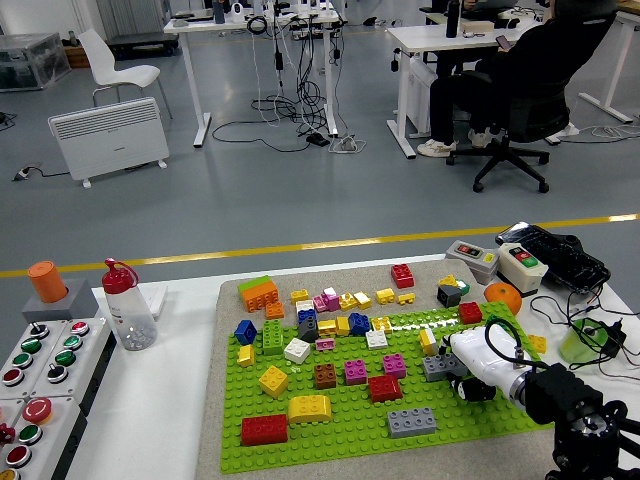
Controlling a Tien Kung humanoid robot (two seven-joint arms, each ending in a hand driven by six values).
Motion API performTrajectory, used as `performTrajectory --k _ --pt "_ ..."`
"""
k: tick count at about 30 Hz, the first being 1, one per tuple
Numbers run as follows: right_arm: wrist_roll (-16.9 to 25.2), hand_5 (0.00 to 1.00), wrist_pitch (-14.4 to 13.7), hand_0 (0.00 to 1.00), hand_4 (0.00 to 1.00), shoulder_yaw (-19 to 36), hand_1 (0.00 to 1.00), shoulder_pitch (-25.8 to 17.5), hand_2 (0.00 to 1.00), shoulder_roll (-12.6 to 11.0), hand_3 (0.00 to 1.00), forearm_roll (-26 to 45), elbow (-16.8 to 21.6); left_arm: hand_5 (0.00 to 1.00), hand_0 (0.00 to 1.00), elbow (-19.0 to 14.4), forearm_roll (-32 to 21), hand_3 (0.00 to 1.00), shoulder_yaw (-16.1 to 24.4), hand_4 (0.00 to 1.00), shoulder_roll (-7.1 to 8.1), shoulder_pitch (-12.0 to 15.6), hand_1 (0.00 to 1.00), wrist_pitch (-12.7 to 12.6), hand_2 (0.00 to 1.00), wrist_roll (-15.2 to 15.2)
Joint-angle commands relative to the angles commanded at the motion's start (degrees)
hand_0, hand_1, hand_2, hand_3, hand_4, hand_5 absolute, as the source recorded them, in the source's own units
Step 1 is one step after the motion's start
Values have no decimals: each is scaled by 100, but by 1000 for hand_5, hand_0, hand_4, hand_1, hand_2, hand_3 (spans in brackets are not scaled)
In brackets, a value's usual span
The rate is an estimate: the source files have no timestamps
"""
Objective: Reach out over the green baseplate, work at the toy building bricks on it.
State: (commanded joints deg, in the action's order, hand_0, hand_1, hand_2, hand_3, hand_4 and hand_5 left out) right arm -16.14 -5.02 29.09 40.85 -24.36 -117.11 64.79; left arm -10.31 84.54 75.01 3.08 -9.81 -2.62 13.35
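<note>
- The green baseplate (350, 425) lies flat on a mat on the white table (150, 420), covered in scattered bricks.
- The right hand (470, 365) reaches in from the lower right over the plate's right side, touching or just beside a grey brick (437, 367).
- I cannot tell whether its fingers are closed on that brick or only resting against it; they are mostly hidden under the white shell.
- A yellow brick (428, 341) stands just behind the grey one; a red brick (384, 388) sits to its left.
- The left hand is out of view.
- The bricks look like hard, light, smooth plastic: stiff, not fragile, but slippery.
- If studded down, a brick will likely resist a straight pull; pinching its two long side walls and tilting should free it.
- The plate itself is thin and may lift with the brick.
</note>
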Motion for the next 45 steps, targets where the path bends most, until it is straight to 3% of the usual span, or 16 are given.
performTrajectory --k 13,26,35,45 --pt "12 242 -101 602 513 90 672 -104 659 -108 562 -9 290 998 653 0 16 575 9 288 -6 42 686 -2 674 10" --pt "16 215 -259 600 472 535 673 -464 664 -375 560 146 1279 998 651 0 24 576 5 288 -7 94 687 -6 673 12" --pt "6 210 -352 600 458 644 674 -834 667 -557 560 615 2073 998 655 0 -1 577 -4 288 -1 86 687 -11 674 0" --pt "19 199 -386 606 446 462 677 -1079 670 -599 561 781 2464 998 655 0 -25 577 -15 288 2 70 688 -14 674 -5"
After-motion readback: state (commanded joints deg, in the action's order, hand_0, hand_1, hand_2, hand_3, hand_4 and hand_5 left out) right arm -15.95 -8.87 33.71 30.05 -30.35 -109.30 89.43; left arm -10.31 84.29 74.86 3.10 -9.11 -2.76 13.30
